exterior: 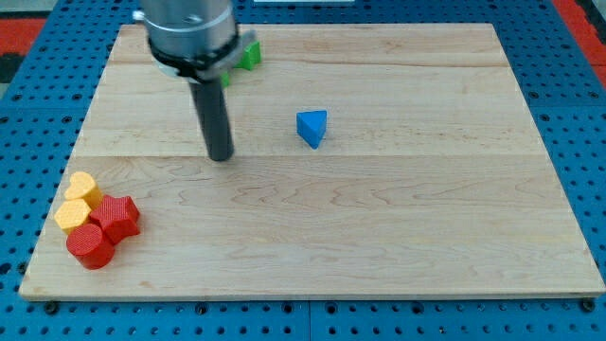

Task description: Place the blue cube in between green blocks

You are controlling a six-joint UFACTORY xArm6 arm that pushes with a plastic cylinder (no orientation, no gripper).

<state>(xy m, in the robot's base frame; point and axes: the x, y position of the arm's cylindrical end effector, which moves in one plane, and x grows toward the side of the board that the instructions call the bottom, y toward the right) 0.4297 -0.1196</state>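
My tip [221, 155], a bare rod with no fingers to open or hold anything, stands left of the blue cube [311, 127] at mid-frame, so I judge the approach underway, needing a push toward the green blocks [249, 56], seemingly half-hidden upper left.

blue cube [311, 127] mid-board, green blocks [248, 56] partly hidden at top

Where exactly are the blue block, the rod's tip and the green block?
blue block [311, 127], camera view, its front face.
my tip [221, 157], camera view, rod's very end.
green block [249, 56], camera view, its visible right part.
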